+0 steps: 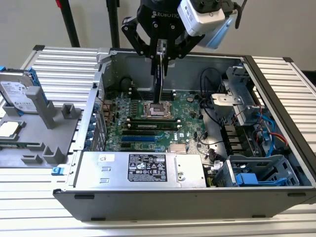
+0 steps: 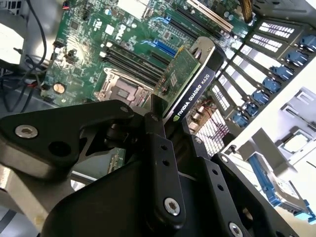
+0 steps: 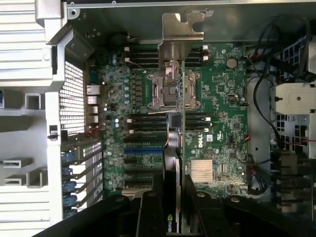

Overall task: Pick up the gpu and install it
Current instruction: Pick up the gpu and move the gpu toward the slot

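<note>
Hanging edge-on above the motherboard (image 1: 190, 111) inside the open computer case (image 1: 197, 197), the gpu (image 1: 158, 84) is clamped at its upper end by the gripper (image 1: 162, 55). Doing this well probably means a firm, slip-free hold and squaring the card to the blue expansion slot (image 1: 139, 139).

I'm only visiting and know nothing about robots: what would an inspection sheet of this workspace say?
Surface: ribbed metal table carrying an open computer case lying on its side.
Job's things: the gpu hangs from the gripper over the motherboard, not in any slot.
Clutter: hard drive on a grey fixture at the exterior view's left.
Grippers: gripper shut on the gpu's upper end.
Cables: black cables and blue and red cables inside the case, toward the exterior view's right.
Surroundings: pale wall, black stand poles.
</note>
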Tool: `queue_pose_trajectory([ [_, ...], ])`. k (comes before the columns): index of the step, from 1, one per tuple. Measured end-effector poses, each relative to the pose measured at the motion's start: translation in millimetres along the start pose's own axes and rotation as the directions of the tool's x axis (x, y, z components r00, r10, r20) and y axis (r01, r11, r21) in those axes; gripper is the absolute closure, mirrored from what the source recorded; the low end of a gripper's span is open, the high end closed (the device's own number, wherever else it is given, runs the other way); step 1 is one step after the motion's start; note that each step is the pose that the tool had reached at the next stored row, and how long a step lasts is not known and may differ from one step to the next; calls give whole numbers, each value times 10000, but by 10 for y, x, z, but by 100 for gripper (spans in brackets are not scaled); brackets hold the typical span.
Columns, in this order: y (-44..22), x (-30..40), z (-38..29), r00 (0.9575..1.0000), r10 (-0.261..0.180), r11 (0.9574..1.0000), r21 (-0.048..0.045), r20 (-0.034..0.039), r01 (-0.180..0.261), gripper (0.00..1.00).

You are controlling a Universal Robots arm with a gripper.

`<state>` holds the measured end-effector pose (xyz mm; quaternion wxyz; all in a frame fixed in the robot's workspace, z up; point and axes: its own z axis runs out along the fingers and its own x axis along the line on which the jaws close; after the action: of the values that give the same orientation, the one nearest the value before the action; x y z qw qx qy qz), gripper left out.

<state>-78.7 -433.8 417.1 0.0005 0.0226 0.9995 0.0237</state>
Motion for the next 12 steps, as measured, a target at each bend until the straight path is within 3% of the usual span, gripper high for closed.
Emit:
queue_pose_trajectory([
  [3,2,-46,0,10000,0,10000,0,1,0,100],
  [12,2,-48,0,10000,0,10000,0,0,0,100],
])
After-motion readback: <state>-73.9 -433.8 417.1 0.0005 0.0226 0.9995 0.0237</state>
